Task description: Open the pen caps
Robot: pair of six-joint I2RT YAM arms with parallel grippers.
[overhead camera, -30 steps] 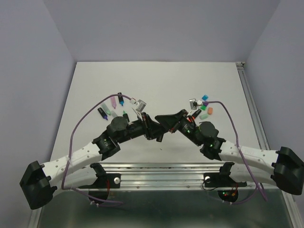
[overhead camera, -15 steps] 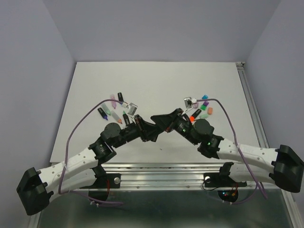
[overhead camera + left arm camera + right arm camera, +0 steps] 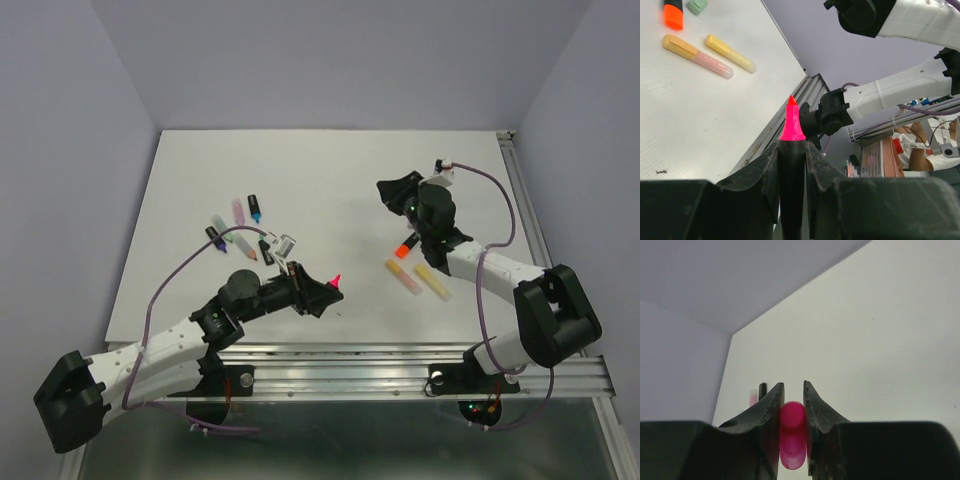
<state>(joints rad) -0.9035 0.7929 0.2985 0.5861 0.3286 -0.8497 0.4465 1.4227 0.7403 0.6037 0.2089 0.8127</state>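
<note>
White tabletop [image 3: 330, 170] is lying below: left gripper [image 3: 792, 146] is clamping black pink-tipped highlighter barrel [image 3: 791, 175], right gripper [image 3: 791, 392] is pinching stubby pink plastic cap [image 3: 792, 435] aloft, already off; next probably lowering and releasing it.

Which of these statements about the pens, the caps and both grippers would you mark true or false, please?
1. The left gripper grips a black pen whose pink tip is bare. True.
2. The right gripper is open and empty. False: it is shut on a pink cap.
3. The two grippers touch each other. False: they are well apart, the right one out over the far right of the table.
4. A yellow pen lies beside a peach pen on the table. True.
</note>
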